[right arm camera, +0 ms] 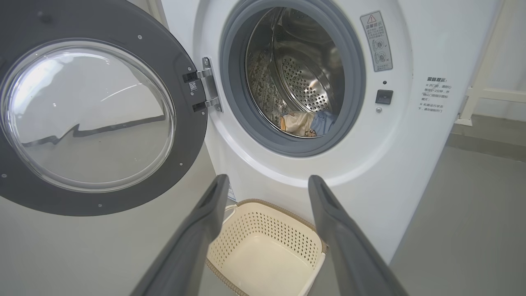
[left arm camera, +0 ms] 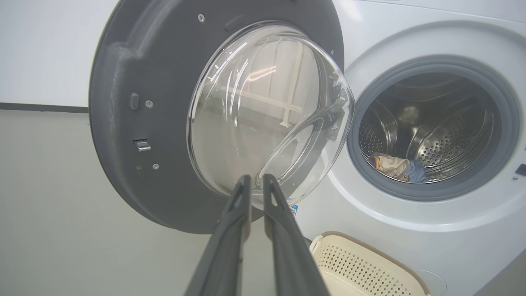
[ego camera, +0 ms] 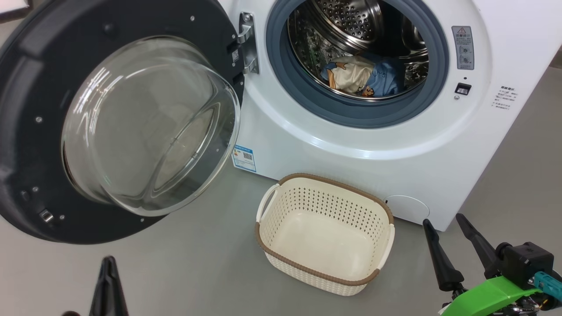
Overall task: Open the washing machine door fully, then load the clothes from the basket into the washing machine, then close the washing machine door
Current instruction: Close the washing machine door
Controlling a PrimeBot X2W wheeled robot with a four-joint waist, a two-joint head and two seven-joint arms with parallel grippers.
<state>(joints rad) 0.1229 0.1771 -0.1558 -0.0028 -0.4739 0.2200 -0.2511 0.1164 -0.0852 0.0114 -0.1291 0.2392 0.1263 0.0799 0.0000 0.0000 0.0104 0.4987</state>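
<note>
Clothes (ego camera: 362,79) — light blue and cream printed fabric bundle — lie inside the white front-loading washing machine (ego camera: 351,149). The cream perforated plastic basket (ego camera: 325,202) sits just before it. The left gripper (left arm camera: 256,183) has its fingers nearly pressed together and holds nothing — it is near the open black-rimmed glass door (left arm camera: 123,123). The right gripper (ego camera: 443,220) is spread wide, also holding nothing.

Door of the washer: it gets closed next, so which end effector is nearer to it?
Left. The left end effector is close to the door, by its lower rim; the right end effector is to the right of the basket.

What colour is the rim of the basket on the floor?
Brown, with a woven look, around the cream basket; the head view shows it best.
</note>
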